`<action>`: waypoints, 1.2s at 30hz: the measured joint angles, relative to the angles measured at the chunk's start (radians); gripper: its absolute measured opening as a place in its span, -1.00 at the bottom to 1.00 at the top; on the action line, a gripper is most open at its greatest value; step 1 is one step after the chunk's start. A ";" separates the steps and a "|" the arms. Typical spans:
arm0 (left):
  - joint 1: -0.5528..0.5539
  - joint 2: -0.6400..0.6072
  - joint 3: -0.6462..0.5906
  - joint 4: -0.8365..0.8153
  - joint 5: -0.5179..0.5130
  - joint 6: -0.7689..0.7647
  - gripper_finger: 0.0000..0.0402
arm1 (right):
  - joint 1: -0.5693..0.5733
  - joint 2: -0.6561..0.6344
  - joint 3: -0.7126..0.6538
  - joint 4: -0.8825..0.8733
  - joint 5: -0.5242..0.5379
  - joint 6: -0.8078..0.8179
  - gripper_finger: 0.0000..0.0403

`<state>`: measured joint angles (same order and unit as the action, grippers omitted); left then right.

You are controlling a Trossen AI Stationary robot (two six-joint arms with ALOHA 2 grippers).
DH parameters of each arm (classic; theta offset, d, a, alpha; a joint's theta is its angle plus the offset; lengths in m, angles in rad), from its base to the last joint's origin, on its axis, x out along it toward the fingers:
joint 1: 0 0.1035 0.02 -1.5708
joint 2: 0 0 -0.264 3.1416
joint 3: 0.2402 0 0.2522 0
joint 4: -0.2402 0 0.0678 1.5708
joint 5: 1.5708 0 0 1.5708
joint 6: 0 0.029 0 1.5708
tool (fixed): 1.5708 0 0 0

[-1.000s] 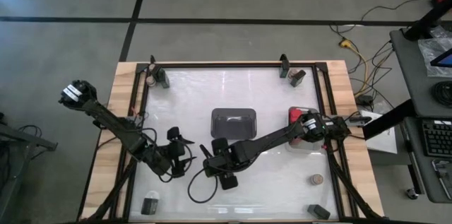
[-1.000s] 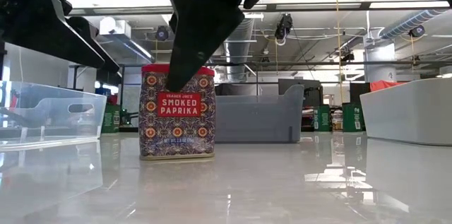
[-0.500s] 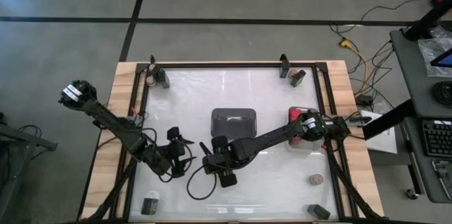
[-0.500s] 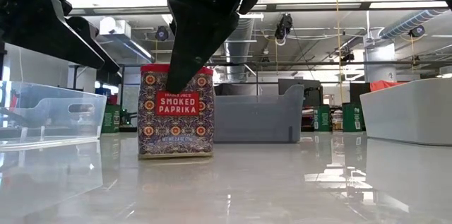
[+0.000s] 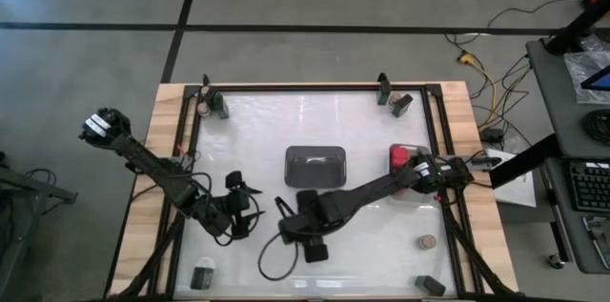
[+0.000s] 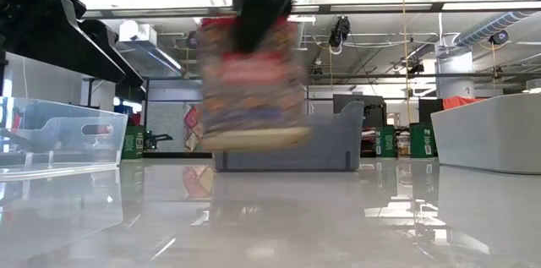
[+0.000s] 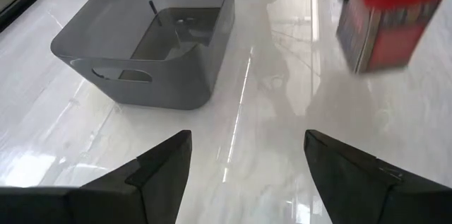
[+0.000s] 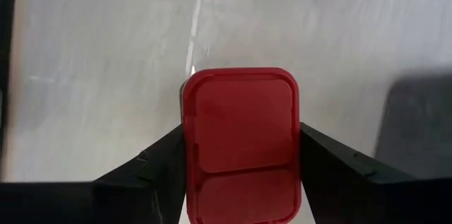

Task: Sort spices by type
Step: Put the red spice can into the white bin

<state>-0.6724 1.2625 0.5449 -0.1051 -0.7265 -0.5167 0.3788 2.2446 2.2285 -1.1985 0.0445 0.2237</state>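
Now right gripper (image 8: 240, 174) holds red tin (image 6: 251, 82) off table — upright, lid up

Red-lidded paprika tin (image 6: 252, 82) hangs lifted off the table, upright, patterned sides blurred.

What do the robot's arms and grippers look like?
Both arms are dark, slim and jointed. The left arm has a white marking near its base, and a black cable loops from the right arm. Each gripper has two flat black fingers tapering toward their tips.

red-lidded tin (image 6: 251, 82), label blurred, nothing readable
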 joint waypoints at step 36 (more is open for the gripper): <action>0.004 0.001 0.000 0.043 0.002 0.003 0.29 | 0.186 -0.960 -0.902 -0.374 0.364 1.392 0.12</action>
<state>-0.6687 1.2636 0.5453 -0.0624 -0.7243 -0.5139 0.5643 1.2848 1.3265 -1.5726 0.4085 1.6155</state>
